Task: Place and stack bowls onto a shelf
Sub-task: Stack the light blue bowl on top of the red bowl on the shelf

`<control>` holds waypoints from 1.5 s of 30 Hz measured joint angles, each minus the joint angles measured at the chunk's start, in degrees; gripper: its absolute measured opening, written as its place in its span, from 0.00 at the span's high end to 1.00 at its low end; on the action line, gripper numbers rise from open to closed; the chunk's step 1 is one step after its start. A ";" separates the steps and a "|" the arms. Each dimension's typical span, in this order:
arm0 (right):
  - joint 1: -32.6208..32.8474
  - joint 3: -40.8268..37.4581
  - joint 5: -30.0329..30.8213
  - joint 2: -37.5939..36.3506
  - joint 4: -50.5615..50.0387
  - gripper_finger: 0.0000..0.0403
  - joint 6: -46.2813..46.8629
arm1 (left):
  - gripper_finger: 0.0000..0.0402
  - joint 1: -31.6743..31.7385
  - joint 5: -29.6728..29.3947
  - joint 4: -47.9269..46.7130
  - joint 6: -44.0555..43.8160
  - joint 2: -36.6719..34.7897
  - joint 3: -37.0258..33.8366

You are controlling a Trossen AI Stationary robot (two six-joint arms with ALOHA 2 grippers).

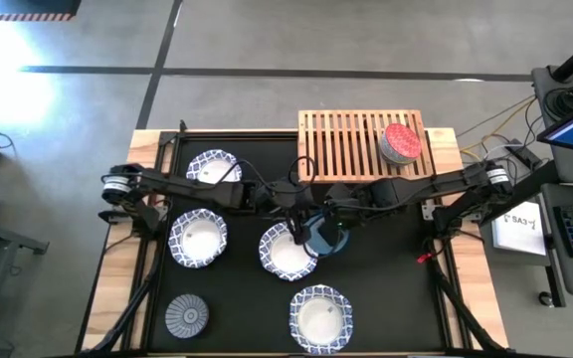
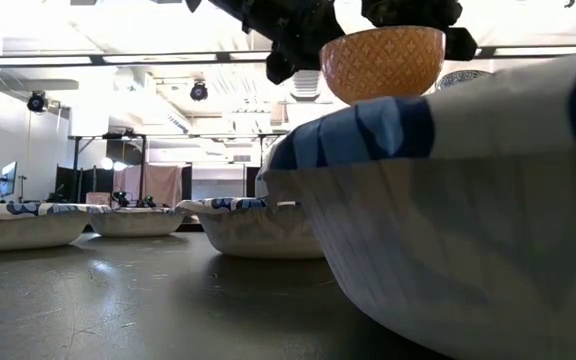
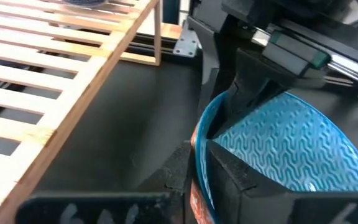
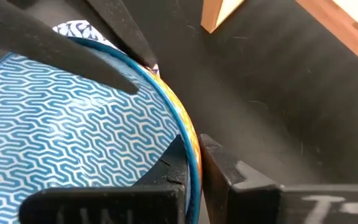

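Your right gripper (image 4: 194, 168) and left gripper (image 3: 197, 165) both pinch the blue bowl's (image 1: 323, 237) rim from opposite sides, lifted just in front of the shelf (image 1: 351, 144).

We note two dark jointed arms, silver collars near shoulders, black cables along links, matte black angular fingers (image 4: 222, 174)

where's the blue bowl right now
In the high view the blue bowl hangs mid-table, just in front of the shelf, pinched at its rim by both the left gripper and right gripper, beside a white bowl.
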 joint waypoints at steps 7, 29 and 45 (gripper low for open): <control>0.02 -0.02 -0.27 -0.14 -1.13 0.97 -1.23 | 0.80 0.00 4.14 -2.15 2.06 -1.30 0.00; -3.87 18.56 20.50 -6.15 -18.96 0.97 -1.98 | 0.66 -0.11 4.30 -9.80 4.59 -8.67 -2.45; -20.97 21.49 24.91 -11.67 -25.78 0.97 1.28 | 0.66 0.00 3.56 -9.67 6.33 -8.61 -2.56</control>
